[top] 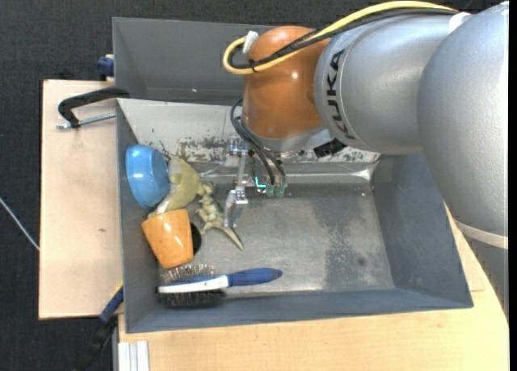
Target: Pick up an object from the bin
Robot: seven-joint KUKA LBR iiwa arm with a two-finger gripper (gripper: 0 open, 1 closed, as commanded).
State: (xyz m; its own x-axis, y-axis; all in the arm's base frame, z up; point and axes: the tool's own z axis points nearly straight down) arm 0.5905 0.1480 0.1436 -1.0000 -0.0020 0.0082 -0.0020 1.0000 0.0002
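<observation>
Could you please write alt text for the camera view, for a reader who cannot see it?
The robot's gripper hangs low in a grey metal bin, right beside an olive-green toy figure. A blue bowl and an orange cup lie further left, and a blue-handled brush lies along the near wall.

**Q:** Fig. 1. What sort of place do you have before you?

**A:** A robotics lab. You can read it from the rig: a large grey arm [404,78] lettered KUKA, with an orange wrist cover [279,90] and a yellow cable [363,18]. It stands over a grey metal bin [178,48] holding a brush [218,283] and an orange cup [168,238], on dark carpet [48,14].
</observation>
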